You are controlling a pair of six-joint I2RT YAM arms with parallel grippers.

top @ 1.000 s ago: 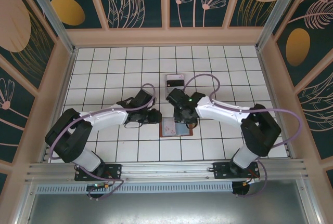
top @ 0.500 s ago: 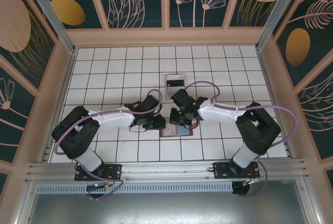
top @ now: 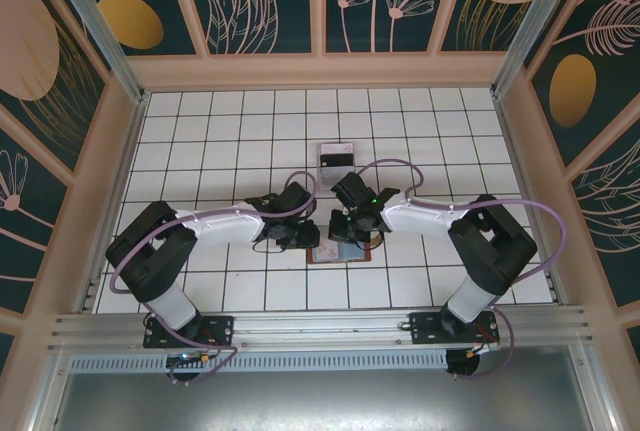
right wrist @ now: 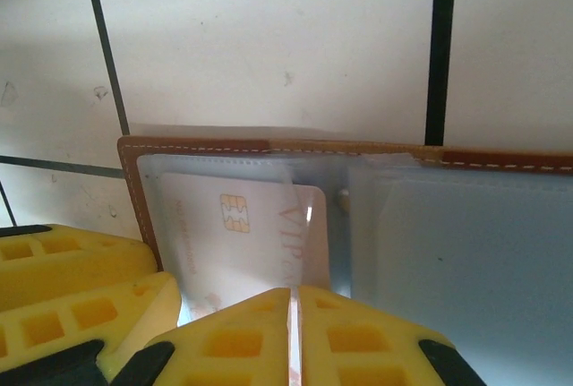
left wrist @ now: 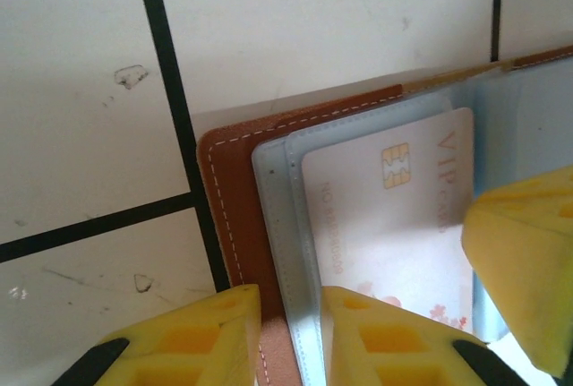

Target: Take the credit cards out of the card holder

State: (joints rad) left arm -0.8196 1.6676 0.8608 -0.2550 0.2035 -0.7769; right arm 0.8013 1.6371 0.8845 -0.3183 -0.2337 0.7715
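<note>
Left gripper [left wrist: 291, 307]: narrow, over card holder [left wrist: 228, 189] at its left edge.
Right gripper [right wrist: 289, 304]: pinched onto the card [right wrist: 260, 234].
Top view: open tiles [top: 230, 131] all round; second card [top: 335, 158] lies behind, apart.

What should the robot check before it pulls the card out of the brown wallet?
1. Right gripper pinching the credit card: ok.
2. Left gripper pinning the card holder: cannot tell; it straddles the leather edge.
3. Card holder lying open on the table: ok.
4. Credit card free of its pocket: not ok, it sits tucked inside.
</note>
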